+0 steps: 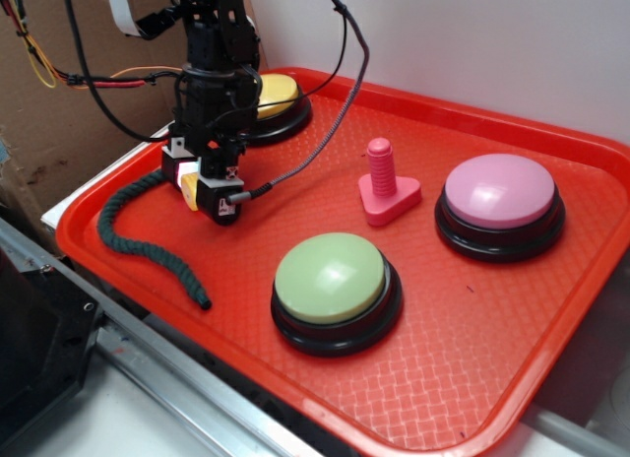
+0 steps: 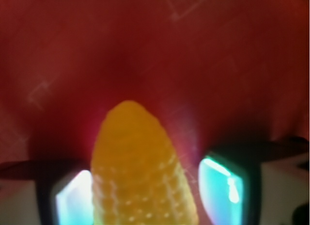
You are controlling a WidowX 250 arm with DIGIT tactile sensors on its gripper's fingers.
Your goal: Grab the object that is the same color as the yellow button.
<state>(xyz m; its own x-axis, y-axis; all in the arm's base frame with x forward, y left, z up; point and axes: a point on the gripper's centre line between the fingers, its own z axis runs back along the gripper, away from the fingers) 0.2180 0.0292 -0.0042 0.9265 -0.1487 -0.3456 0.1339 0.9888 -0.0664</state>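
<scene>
Straddling corn [image 2: 140,171], pincer [image 1: 204,186] lowered.

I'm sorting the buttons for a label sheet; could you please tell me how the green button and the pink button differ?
The green button has a pale green dome; the pink button has a pink one. The green button sits near the tray's front edge, the pink button farther back and to the right in the exterior view. The pink bolt stands close beside the pink button, farther from the green one. Both have round domes on black bases and look alike in size.
</scene>
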